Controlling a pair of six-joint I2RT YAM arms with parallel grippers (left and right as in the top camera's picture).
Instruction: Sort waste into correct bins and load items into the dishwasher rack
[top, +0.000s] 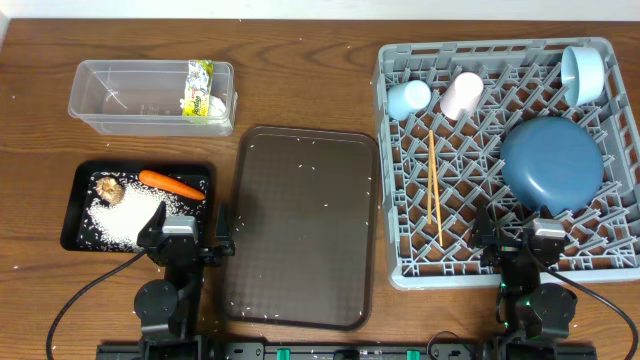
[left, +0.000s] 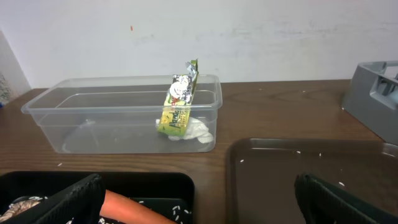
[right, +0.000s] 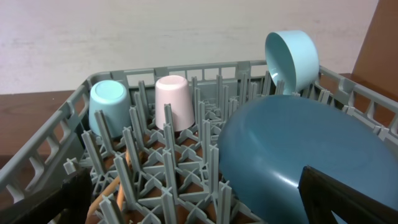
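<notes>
The clear tub (top: 150, 97) at the back left holds the foil wrapper (top: 199, 85) and the napkin (top: 212, 104). In the black tray (top: 75, 205) lie rice (top: 125, 222), a brown lump (top: 108, 189) and a carrot (top: 172, 184). The grey rack (top: 384, 160) on the right carries the dark-blue plate (top: 552, 163), light-blue bowl (top: 583, 72), light-blue cup (top: 408, 98), pink cup (top: 461, 95) and two chopsticks (top: 433, 185). My left gripper (top: 186, 238) stands open at the black tray's near right corner. My right gripper (top: 540, 240) stands open at the rack's near edge, just before the plate (right: 298, 155).
A large brown serving tray (top: 300, 225) with scattered rice grains lies between the black tray and the rack. In the left wrist view the tub (left: 118, 118) stands ahead and the rack's corner (left: 373, 93) shows at the right. A few grains dot the wooden table.
</notes>
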